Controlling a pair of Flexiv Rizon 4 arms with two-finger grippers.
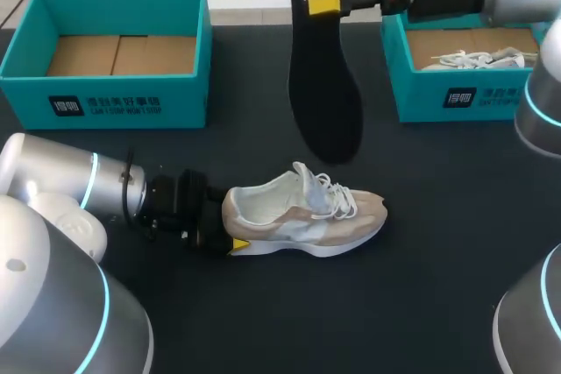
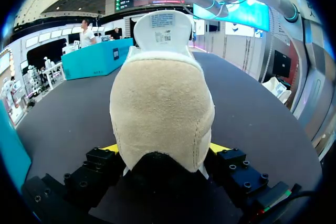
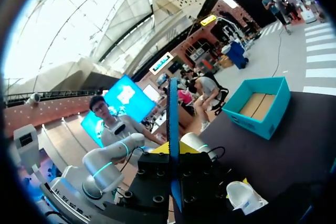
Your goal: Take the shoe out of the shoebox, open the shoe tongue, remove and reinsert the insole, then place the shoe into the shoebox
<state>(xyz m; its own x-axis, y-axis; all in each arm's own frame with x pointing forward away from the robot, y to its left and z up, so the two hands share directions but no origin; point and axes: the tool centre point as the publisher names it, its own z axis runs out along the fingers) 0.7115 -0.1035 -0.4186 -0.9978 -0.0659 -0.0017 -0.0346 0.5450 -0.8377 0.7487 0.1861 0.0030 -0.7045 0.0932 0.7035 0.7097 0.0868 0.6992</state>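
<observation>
- Dark table (image 1: 438,251) with a beige and white shoe (image 1: 302,216) standing on its sole near the middle.
- Left gripper (image 2: 164,149) is clamped on the shoe's heel, one yellow tip on each side.
- Right gripper (image 1: 323,2) pinches the heel end of a black insole (image 1: 324,102), which hangs in the air just behind the shoe.
- Teal shoebox (image 1: 114,98), showing only its cardboard floor, stands well behind the shoe's heel end.
- Second teal box (image 1: 438,98), holding another white shoe (image 1: 478,59), stands behind the toe end.
</observation>
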